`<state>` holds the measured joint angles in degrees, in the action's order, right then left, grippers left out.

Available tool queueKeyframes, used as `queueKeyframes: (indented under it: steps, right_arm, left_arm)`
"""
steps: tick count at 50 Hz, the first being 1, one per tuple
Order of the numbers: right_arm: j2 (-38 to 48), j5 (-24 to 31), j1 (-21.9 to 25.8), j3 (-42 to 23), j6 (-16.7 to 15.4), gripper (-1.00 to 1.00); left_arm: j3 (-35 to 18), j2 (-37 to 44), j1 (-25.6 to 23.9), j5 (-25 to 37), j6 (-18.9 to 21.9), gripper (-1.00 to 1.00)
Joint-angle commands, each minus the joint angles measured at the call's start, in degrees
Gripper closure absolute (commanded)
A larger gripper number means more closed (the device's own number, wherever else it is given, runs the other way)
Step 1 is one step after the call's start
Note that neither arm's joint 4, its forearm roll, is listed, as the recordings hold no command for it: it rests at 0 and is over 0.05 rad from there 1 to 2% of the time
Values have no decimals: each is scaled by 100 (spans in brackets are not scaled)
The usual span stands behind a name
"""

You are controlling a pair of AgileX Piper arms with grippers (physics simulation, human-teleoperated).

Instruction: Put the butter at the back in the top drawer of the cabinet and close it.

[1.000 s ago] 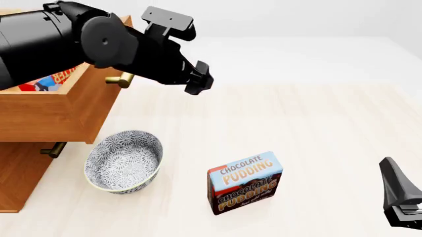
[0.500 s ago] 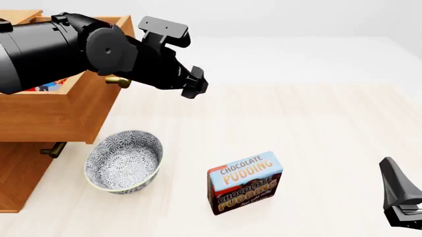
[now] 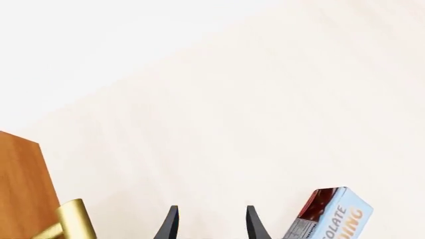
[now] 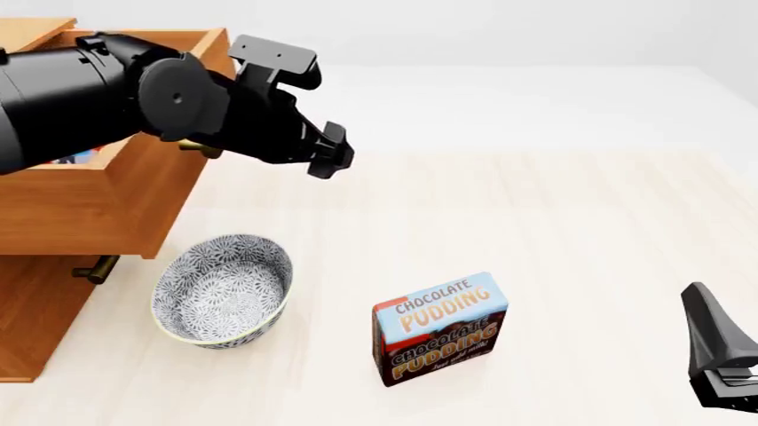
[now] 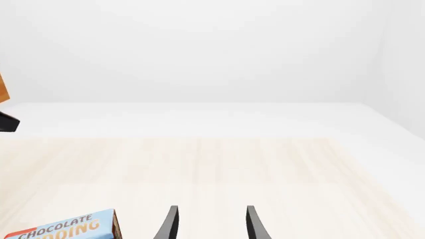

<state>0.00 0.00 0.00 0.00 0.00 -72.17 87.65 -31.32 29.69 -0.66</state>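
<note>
Left gripper (image 4: 326, 151) hangs just off the front of the top drawer (image 4: 130, 191), fingers spread with nothing between them — released. In the left wrist view the drawer's brass handle (image 3: 69, 221) sits just beside one fingertip (image 3: 169, 224), not touching, and the drawer face is right behind it. The top drawer is pulled out from the cabinet (image 4: 35, 311). The butter (image 4: 74, 158) lies inside it, mostly hidden by the left arm — only a sliver of red and blue shows, well behind the fingers. Right gripper (image 5: 209, 224) is parked low and well apart from the cabinet, fingers also parted and empty. The chocolate pudding box (image 4: 441, 327) stands between the two grippers, with the patterned bowl (image 4: 223, 288) beside it, below the open drawer.
</note>
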Motion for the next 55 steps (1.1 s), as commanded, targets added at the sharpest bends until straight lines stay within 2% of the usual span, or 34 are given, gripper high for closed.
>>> queueKeyframes:
  steps: [1, 19, 39, 55]
  right_arm:
    - [0, 0, 0, 0, 0, -100]
    - [0, 0, 0, 0, 0, -100]
    - [0, 0, 0, 0, 0, -100]
    - [0, 0, 0, 0, 0, -100]
  left_arm:
    - [138, -73, 225, -16, 77, -100]
    - [421, -219, 537, -102, 223, -100]
    - [717, -381, 737, -213, 63, -100]
    - [882, -666, 1151, -155, 231, -100]
